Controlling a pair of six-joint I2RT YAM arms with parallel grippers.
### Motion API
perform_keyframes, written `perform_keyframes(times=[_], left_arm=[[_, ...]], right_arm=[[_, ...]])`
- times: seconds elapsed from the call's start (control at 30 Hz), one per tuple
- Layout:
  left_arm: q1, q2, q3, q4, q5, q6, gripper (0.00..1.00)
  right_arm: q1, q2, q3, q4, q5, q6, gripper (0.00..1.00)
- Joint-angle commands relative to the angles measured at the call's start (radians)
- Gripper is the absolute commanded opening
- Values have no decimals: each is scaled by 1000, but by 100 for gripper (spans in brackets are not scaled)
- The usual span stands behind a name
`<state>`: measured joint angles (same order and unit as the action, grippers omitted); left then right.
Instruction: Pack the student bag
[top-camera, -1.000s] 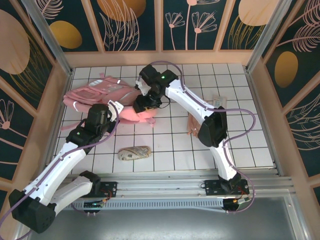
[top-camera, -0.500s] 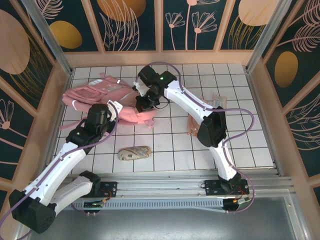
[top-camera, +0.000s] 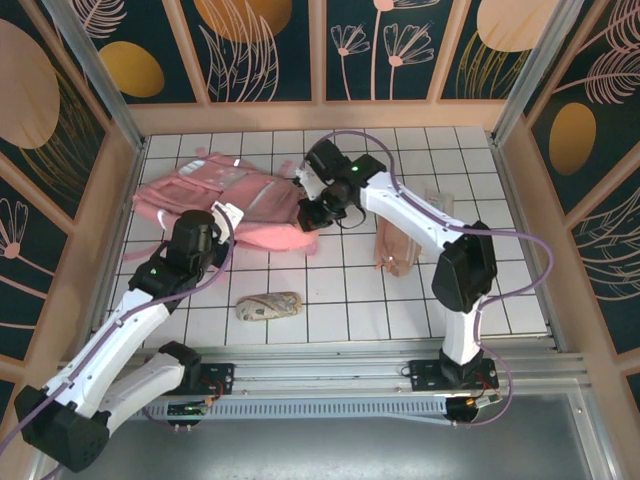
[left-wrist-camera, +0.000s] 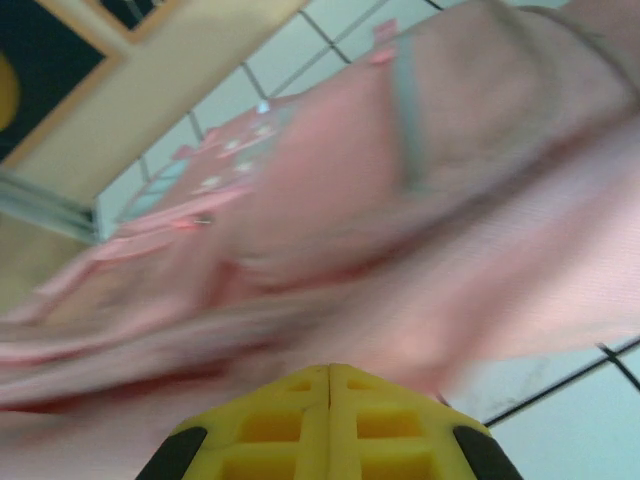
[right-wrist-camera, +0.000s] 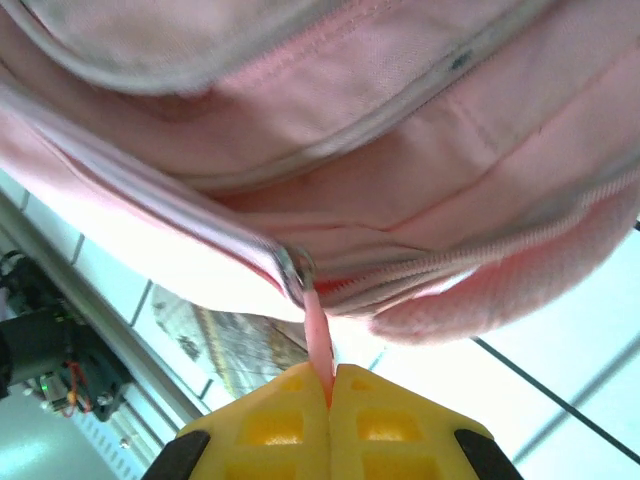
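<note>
- Left gripper (left-wrist-camera: 328, 372): fingers clenched at the student bag's (top-camera: 225, 200) 5 o'clock edge; cannot tell whether fabric is pinched.
- Student bag: at 10 o'clock on the table (top-camera: 500, 290). Soft and floppy, so it will likely drag rather than lift; take it by a strap or zip.
- Right gripper (right-wrist-camera: 330, 385): fingers clamped on the pink zip pull (right-wrist-camera: 318, 335).
- Versus a second ago: right gripper shifted toward 3 o'clock, bag following.

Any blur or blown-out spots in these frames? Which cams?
Left wrist: student bag heavily motion-smeared, only the left tool crisp. Right wrist: zip pull and right tool sharp, tiles blown out white. Top external: sharp, evenly lit.
</note>
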<state>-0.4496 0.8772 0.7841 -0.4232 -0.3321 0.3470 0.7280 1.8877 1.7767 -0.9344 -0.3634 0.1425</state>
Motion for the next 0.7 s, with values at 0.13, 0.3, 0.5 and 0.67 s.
perform_keyframes(times=[0.13, 0.3, 0.5, 0.67], left_arm=[[12, -66, 33, -34, 26, -15, 28], [10, -109, 69, -8, 304, -37, 76], [2, -36, 60, 58, 477, -39, 99], [-47, -5, -10, 59, 547, -10, 99]], right_arm=[[1, -26, 39, -11, 68, 43, 0], [77, 81, 342, -116, 40, 64, 0], [96, 167, 552, -220, 2, 79, 0], [60, 111, 260, -237, 39, 129, 14]])
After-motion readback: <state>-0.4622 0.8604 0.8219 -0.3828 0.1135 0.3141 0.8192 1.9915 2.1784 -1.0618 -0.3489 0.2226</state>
